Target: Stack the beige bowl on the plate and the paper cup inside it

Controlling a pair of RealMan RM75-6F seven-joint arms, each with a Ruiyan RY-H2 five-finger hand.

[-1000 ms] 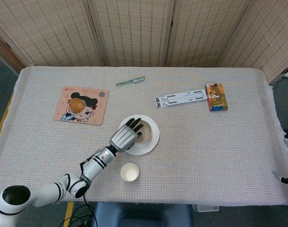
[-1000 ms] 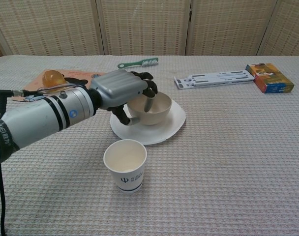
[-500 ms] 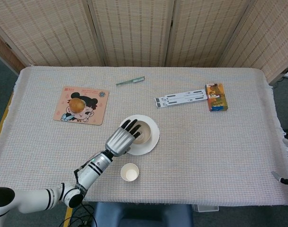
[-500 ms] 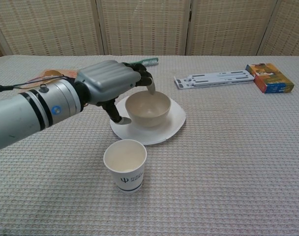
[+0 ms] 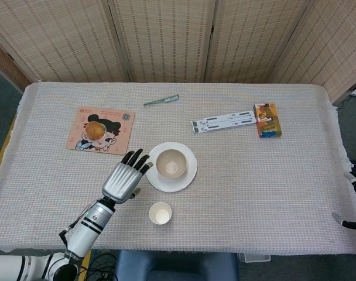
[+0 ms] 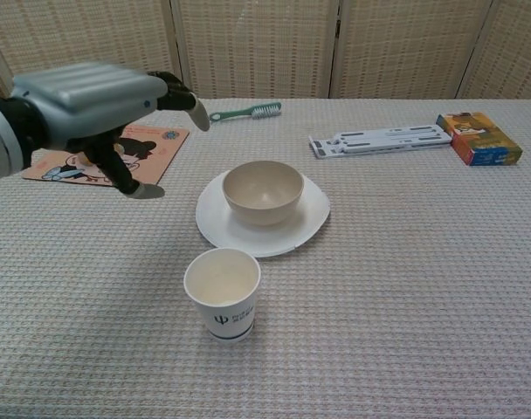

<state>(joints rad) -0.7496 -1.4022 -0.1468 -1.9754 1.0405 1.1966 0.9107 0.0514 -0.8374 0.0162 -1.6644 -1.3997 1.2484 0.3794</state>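
Woven reed screens back a table [image 5: 271, 193] covered in a pale knit cloth. Left arm enters from the near-left corner, forearm angled up toward table centre; left hand [image 5: 122, 179] hovers above the cloth, palm down, fingers spread and extended, holding nothing; in the chest view the thumb hangs below the palm [image 6: 82, 98]. Right hand [image 5: 355, 205] shows only as a few dark fingertips at the far right table edge; whether it is spread or closed cannot be told. Cartoon-printed mat [image 5: 101, 130] lies beyond the left hand, slightly to its left, with an orange round object [image 5: 95, 129] on it. White plate [image 5: 187, 176] sits just to the right of the left hand's fingertips, apart from them. Beige bowl [image 5: 171, 163] stands upright on the plate, mouth up. Paper cup [image 5: 160, 213] stands upright on the cloth to the right of the left wrist, nearer the robot than the plate, separate from it and from the hand. White folded stand [image 5: 223, 122] lies well beyond and right of the hand; a colourful small box [image 5: 267, 120] touches or nearly touches its right end. Green toothbrush [image 5: 161, 100] lies far beyond the hand near the back edge. Nothing lies between the left hand and the cup.
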